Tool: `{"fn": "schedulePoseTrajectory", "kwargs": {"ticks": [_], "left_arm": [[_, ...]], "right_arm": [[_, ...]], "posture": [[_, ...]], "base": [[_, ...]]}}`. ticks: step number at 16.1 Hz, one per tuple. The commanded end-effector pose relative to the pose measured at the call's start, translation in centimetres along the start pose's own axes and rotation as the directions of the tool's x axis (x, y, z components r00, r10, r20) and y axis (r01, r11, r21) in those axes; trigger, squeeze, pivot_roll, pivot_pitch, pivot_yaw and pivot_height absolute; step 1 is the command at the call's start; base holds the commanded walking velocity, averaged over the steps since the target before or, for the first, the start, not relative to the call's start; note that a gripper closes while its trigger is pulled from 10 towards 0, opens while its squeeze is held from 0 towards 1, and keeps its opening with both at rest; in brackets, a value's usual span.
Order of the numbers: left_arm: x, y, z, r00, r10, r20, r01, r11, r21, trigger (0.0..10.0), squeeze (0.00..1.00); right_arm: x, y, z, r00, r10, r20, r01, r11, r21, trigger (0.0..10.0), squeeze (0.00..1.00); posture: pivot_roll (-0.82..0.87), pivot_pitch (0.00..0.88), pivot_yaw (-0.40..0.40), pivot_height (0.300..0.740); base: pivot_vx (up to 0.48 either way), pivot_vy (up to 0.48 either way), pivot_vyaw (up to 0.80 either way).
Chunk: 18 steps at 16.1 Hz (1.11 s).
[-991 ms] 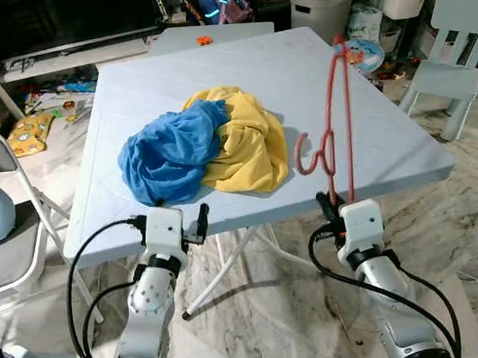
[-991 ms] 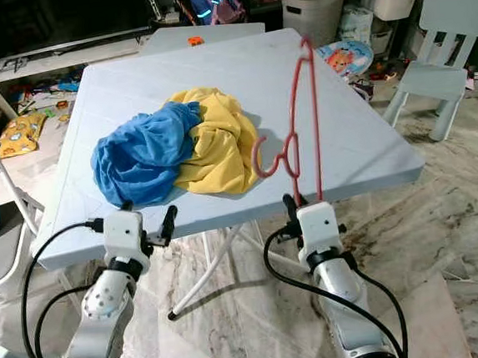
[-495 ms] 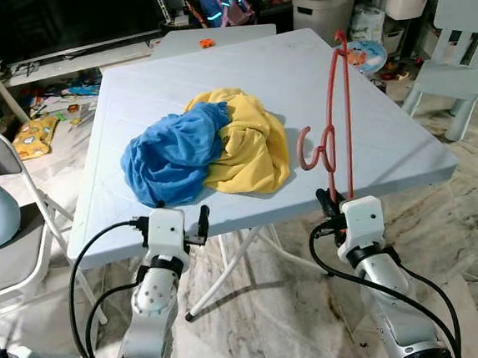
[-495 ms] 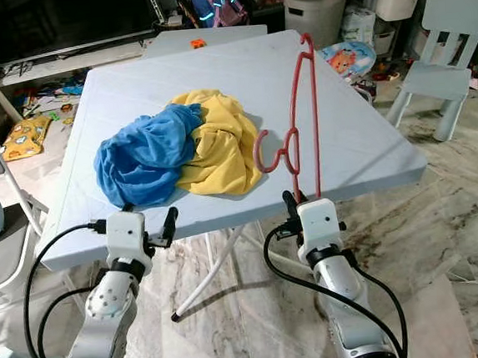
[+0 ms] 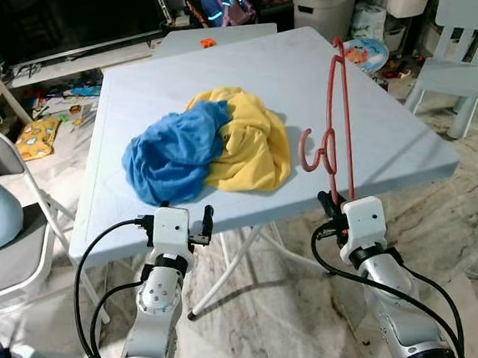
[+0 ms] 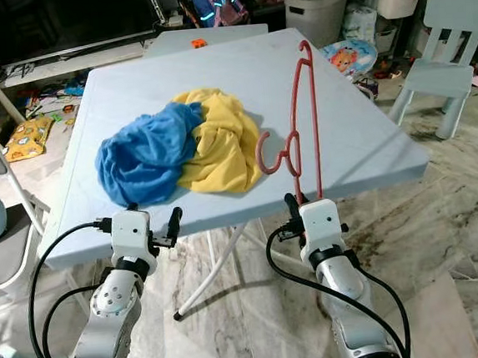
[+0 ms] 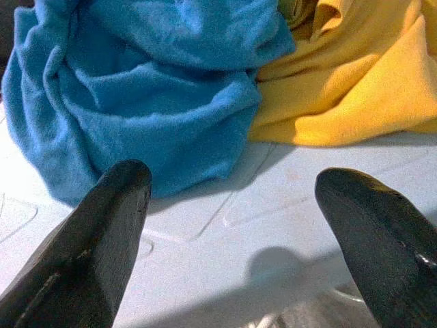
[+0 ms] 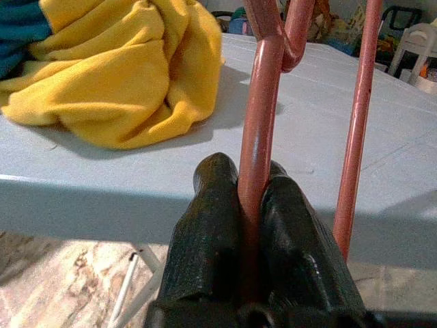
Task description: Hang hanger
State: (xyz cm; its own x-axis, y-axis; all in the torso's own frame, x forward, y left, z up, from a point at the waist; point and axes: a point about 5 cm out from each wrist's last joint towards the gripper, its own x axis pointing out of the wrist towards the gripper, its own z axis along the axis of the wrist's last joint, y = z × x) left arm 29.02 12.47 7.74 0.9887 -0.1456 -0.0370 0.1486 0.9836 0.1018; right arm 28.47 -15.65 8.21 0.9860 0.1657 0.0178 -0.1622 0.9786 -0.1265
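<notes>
Silver right arm: reaching up from below the near table edge, right gripper just short of that edge, wrist pointing upward and forward.
Right fingers: pinched tight together on one red bar of the hanger, seen clearly in the right wrist view, where the two black fingers squeeze the bar with no gap either side.
Left arm: raised alongside, left gripper level with the table's front edge and aimed at the clothes.
Left fingers: spread wide apart with nothing between them; the left wrist view shows bare tabletop in the gap.
Hanger look: thin red plastic, standing almost upright above the right gripper, hook curling towards the robot's left, the far end rising over the table.
Hanger place: over the near right part of the table, held clear of its surface.
Count: one hanger; two garments, a blue cloth and a yellow cloth, bunched touching each other mid-table.
</notes>
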Motion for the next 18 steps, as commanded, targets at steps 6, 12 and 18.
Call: {"fn": "schedulePoseTrajectory", "kwargs": {"ticks": [6,12,18], "left_arm": [[-0.07,0.06,-0.45,1.0,0.002,-0.029,-0.001,1.0,0.007,10.0,0.0],[0.19,-0.23,-0.6,0.999,-0.008,-0.04,0.009,1.0,0.007,10.0,0.0],[0.71,-0.62,-0.37,0.999,-0.023,-0.033,0.023,1.0,-0.01,10.0,0.0]], "right_arm": [[-0.25,-0.18,0.2,1.0,-0.011,0.005,0.011,1.0,0.0,10.0,0.0],[-0.45,-0.57,0.26,1.0,-0.026,0.004,0.026,1.0,-0.007,10.0,0.0],[-0.6,-0.88,0.12,0.999,-0.035,-0.008,0.035,0.999,-0.009,10.0,0.0]], "posture": [[-0.04,0.0,0.079,0.74],[-0.06,0.0,0.084,0.74],[-0.07,0.0,0.079,0.74]], "base": [[-0.297,0.0,0.0],[-0.29,0.0,0.0],[-0.125,0.0,0.0]]}}
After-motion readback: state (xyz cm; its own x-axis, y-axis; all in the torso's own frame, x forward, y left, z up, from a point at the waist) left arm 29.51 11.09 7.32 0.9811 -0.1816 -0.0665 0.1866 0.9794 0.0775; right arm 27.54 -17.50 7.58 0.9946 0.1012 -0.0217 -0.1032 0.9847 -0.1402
